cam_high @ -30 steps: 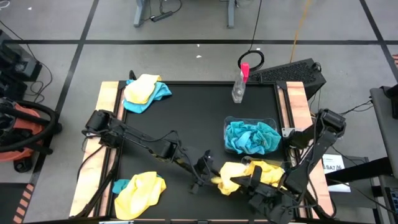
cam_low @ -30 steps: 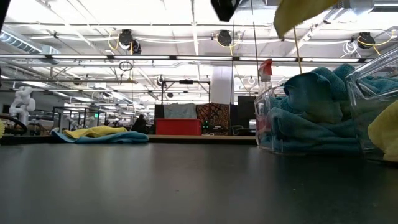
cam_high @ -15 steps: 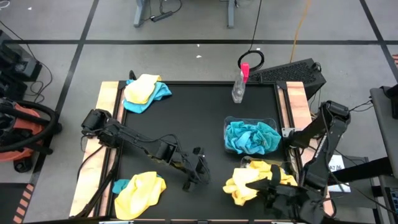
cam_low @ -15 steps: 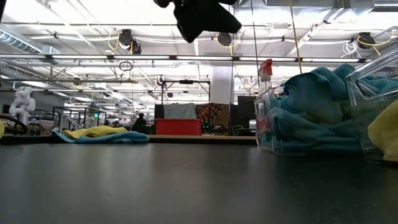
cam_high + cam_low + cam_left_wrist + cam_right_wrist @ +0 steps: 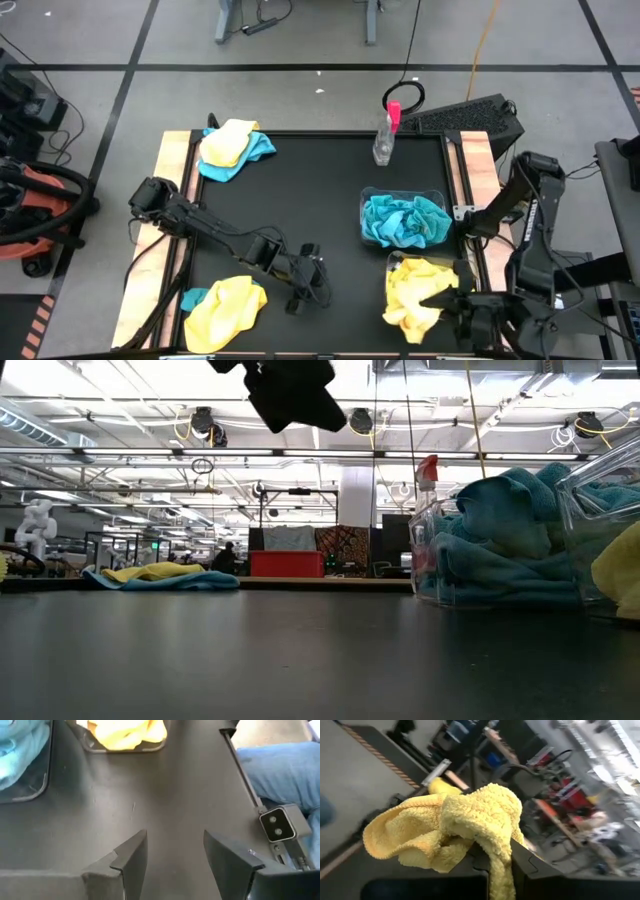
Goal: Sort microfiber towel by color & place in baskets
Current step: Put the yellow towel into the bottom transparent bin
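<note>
A: Right gripper (image 5: 492,855)?
B: Clamped on a fluffy yellow microfiber towel (image 5: 415,295), near the table's front right corner, over the clear plastic rectangular basket (image 5: 398,264) there. Towel drapes over that tub; I can't tell how much is inside.
A: Left gripper (image 5: 172,855)?
B: Fingers parted, nothing between them, above the black tabletop (image 5: 320,190) at front centre. In the low view it hangs up top, off the surface.
A: Other basket?
B: Second clear plastic tub (image 5: 372,196), just behind the first, stuffed with crumpled teal microfiber towels (image 5: 405,220).
A: Loose towels?
B: Yellow-on-teal pile (image 5: 232,148) at the back left corner, another yellow towel with teal peeking out (image 5: 225,308) at the front left corner.
A: Anything else?
B: Clear spray bottle with a pink top (image 5: 386,135) at the back edge, behind the teal tub.
</note>
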Controlling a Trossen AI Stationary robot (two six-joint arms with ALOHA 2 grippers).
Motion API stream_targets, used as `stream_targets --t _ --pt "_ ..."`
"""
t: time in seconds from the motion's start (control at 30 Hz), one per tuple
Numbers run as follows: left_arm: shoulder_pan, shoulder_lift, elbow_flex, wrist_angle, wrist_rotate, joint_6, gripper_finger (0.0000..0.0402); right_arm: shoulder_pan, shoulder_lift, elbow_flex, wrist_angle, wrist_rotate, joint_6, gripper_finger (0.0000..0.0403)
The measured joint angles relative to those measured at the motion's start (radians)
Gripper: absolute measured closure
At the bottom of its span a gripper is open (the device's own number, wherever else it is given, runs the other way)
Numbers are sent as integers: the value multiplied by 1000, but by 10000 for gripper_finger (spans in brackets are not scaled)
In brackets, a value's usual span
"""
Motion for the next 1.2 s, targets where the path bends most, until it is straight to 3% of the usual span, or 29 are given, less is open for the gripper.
stream_targets --t 0.47,0.67,0.83,1.2 --pt "-6 0 0 -36 -2 -5 202 18 -50 2 -409 -308 555 392" --pt "-6 0 0 -45 -2 -5 202 18 -50 2 -569 -338 768 392" --pt "-6 0 0 -53 -2 -9 202 18 -50 2 -643 -339 846 392" --pt "-6 0 0 -90 -2 -34 202 -36 -29 2 -650 -372 850 392"
